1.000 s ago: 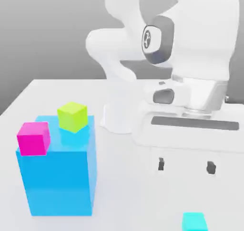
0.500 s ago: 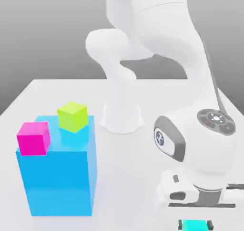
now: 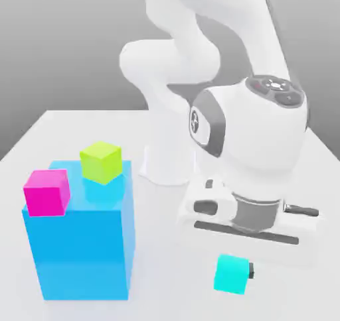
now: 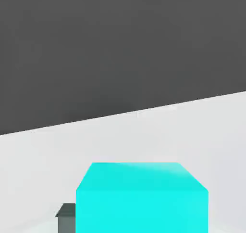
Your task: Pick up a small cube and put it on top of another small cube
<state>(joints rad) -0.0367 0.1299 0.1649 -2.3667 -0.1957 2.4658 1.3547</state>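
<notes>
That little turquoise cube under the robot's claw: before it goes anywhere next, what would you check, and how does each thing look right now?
1. Turquoise cube is held in the claw: ok; one dark finger shows at its side.
2. Cube is off the table: ok, it seems to hang in the air.
3. Cube sits level in the grip: ok in the hand view.
4. Pink cube and lime cube sit on the big blue block, tops free: ok.
5. Which cube is the target: cannot tell.
6. Claw high enough to pass over them: not ok, it looks lower.
</notes>
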